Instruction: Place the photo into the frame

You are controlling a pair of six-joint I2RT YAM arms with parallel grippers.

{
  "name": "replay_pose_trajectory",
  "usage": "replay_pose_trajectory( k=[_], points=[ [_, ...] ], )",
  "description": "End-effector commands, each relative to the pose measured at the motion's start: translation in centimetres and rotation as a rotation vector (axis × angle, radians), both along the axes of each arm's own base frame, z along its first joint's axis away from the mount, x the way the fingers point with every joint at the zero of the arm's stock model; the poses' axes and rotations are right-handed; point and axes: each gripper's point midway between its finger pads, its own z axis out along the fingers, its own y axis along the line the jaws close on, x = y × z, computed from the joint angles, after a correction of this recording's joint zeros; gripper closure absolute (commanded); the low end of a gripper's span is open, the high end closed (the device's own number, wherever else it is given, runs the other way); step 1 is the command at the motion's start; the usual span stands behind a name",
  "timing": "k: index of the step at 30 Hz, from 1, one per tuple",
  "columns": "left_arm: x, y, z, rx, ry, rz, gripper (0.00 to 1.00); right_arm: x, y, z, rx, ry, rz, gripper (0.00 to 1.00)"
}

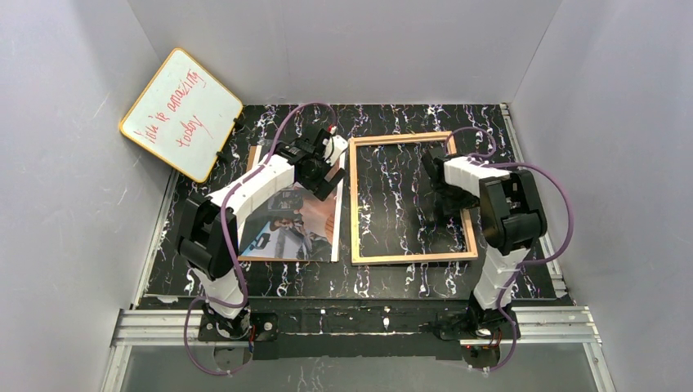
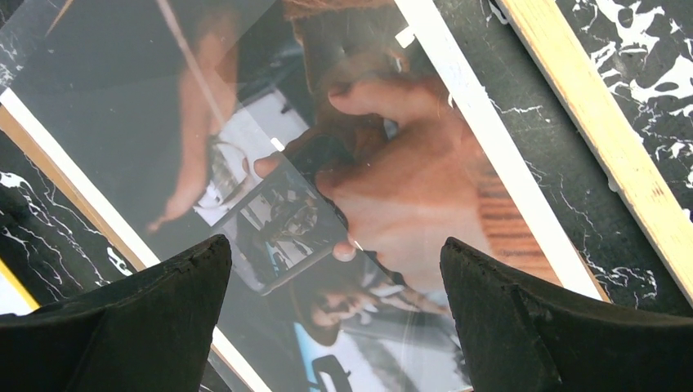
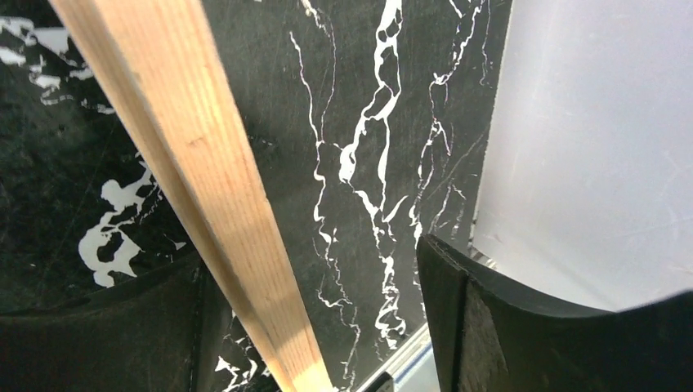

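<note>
Left: the photo lies face up beside the frame, under the spread left gripper; thin, limp and glossy, it probably lifts best by an edge. Right: the right gripper, likewise unclenched, straddles the stiff frame's rail.

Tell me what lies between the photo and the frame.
Only a narrow strip of bare black marbled table separates the photo from the frame; the left wrist view shows it best.
</note>
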Motion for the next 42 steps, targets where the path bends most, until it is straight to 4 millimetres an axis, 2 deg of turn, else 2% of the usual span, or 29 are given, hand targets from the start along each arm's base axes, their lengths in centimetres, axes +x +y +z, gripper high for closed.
replay_pose_trajectory(
  k=[1, 6, 12, 14, 17, 21, 23, 26, 28, 32, 36, 39, 42],
  points=[
    [-0.8, 0.3, 3.0, -0.044, -0.004, -0.013, 0.02, 3.1, 1.1, 2.0, 0.167, -0.194, -0.071, 0.13],
    [-0.5, 0.5, 4.6, -0.064, -0.008, -0.014, 0.02, 6.1, 2.7, 3.7, 0.460, -0.317, -0.047, 0.11],
    [-0.2, 1.1, 6.3, -0.091, -0.005, 0.012, 0.02, 8.3, 3.7, 5.8, 0.581, -0.362, -0.038, 0.12],
    [0.4, 1.7, 6.7, -0.118, 0.005, 0.037, 0.02, 9.0, 5.3, 7.1, 0.669, -0.404, -0.053, 0.14],
    [1.6, 3.6, 7.3, -0.143, 0.015, 0.094, 0.02, 9.7, 10.6, 8.9, 0.844, -0.476, -0.002, 0.14],
    [2.1, 6.3, 7.4, -0.172, 0.049, 0.150, 0.02, 8.8, 21.3, 9.5, 0.939, -0.455, 0.188, 0.10],
    [1.8, 8.2, 7.1, -0.172, 0.074, 0.178, 0.02, 8.2, 25.6, 9.0, 0.958, -0.423, 0.260, 0.09],
    [0.7, 10.4, 6.4, -0.145, 0.129, 0.193, 0.02, 7.9, 30.7, 8.3, 0.964, -0.388, 0.325, 0.07],
    [-0.1, 11.9, 6.0, -0.138, 0.161, 0.220, 0.02, 7.7, 32.5, 6.9, 0.932, -0.352, 0.329, 0.06],
    [-1.1, 14.2, 6.0, -0.166, 0.156, 0.255, 0.02, 7.6, 34.7, 3.6, 0.910, -0.291, 0.327, 0.09],
    [-2.0, 16.1, 5.4, -0.148, 0.168, 0.280, 0.02, 7.3, 34.8, 1.1, 0.873, -0.256, 0.311, 0.21],
    [-2.2, 17.1, 5.2, -0.139, 0.156, 0.295, 0.02, 7.1, 34.1, -0.5, 0.837, -0.240, 0.293, 0.34],
    [-2.4, 17.9, 5.0, -0.117, 0.151, 0.307, 0.02, 7.0, 33.0, -1.5, 0.787, -0.243, 0.282, 0.57]
  ],
)
